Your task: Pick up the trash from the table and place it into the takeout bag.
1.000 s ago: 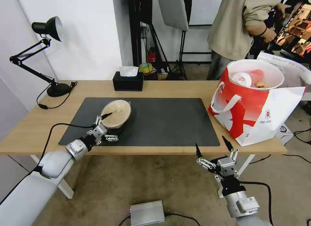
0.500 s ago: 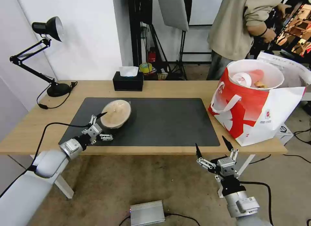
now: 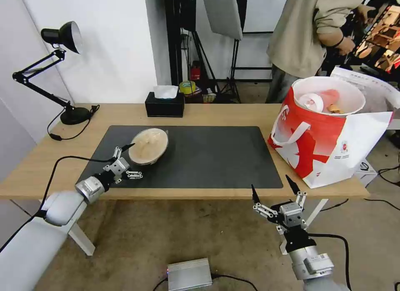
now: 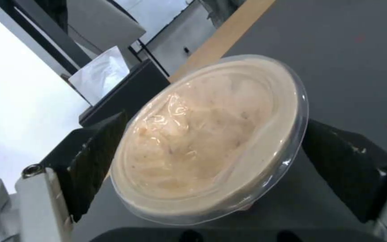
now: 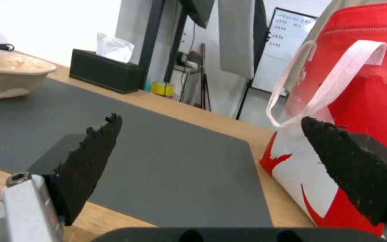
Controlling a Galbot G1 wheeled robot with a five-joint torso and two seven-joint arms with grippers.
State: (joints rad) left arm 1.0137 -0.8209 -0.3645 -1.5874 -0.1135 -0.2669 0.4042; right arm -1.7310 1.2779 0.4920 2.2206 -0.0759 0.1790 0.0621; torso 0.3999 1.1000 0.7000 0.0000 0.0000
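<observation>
Tan lidded bowl tilted on black mat; red-white takeout bag upright at table's right end.

The right end effector gapes wide above the worktop edge, black mat ahead, takeout bag beside one finger, tan bowl far off.

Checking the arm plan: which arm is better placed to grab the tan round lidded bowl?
Left: its open end effector already straddles the tan round lidded bowl; the right end effector hangs above the table's front edge.
</observation>
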